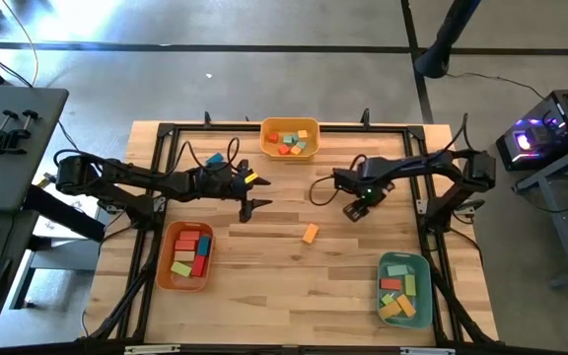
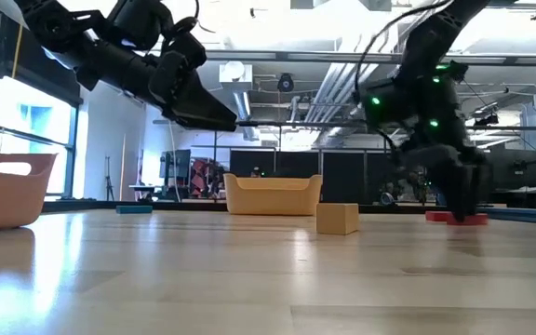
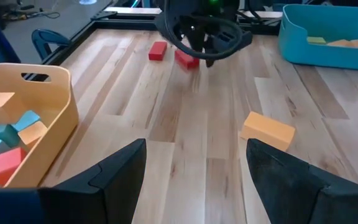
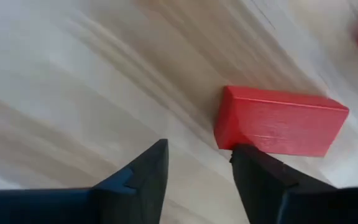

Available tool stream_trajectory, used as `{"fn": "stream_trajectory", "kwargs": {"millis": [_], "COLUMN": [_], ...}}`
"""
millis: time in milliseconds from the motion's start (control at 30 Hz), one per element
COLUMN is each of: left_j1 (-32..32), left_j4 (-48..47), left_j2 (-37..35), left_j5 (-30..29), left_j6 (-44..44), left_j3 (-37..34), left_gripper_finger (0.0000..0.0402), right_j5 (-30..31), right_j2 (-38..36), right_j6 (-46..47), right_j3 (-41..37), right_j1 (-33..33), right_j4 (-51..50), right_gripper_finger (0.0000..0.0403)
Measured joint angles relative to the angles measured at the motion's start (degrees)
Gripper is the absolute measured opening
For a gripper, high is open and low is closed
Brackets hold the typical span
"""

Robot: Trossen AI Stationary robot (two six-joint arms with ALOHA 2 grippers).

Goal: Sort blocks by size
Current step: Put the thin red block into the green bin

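Observation:
My right gripper point(image 4: 197, 158) points down, low over the table right of centre, and is open. A red block point(image 4: 280, 120) lies flat on the wood beside it, not between the fingers. In the left wrist view this block point(image 3: 186, 59) lies under the right gripper point(image 3: 204, 48), with a second red block point(image 3: 158, 51) close by. An orange block point(image 1: 310, 233) rests flat near the table's middle. My left gripper point(image 1: 249, 193) hangs open above the table left of centre, empty. My right gripper comes from above, and one fingertip point(image 4: 248, 157) stands at the red block's near corner point(image 4: 225, 138). I cannot tell whether it touches. The block lies flat on the table, outside the gap between the fingers.
A yellow bin point(image 1: 290, 138) with several blocks stands at the far edge. An orange bin point(image 1: 187, 258) is at the near left and a teal bin point(image 1: 404, 288) at the near right, both holding blocks. A blue block point(image 1: 214, 158) lies by the left arm.

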Motion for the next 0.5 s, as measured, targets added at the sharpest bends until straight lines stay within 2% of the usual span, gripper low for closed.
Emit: {"fn": "stream_trajectory", "kwargs": {"millis": [200,333,500], "left_j1": [-0.13,-0.13,-0.11], "left_j4": [0.07,0.05,0.06], "left_j2": [0.02,0.02,0.02], "left_j5": [0.00,-0.11,-0.24], "left_j6": [-0.46,-0.46,-0.46], "left_j3": [0.00,0.00,0.00], "left_gripper_finger": [0.0264,0.0264,0.0264], "right_j5": [-2.13,-0.88,-0.68], "right_j2": [-0.76,-1.98,-1.55], "right_j6": [-5.25,-9.66,-20.57], "right_j3": [7.92,11.42,12.68], "right_j1": [4.94,7.73,8.68], "right_j4": [1.20,1.37,2.90], "right_gripper_finger": [0.0148,0.0147,0.0157]}}
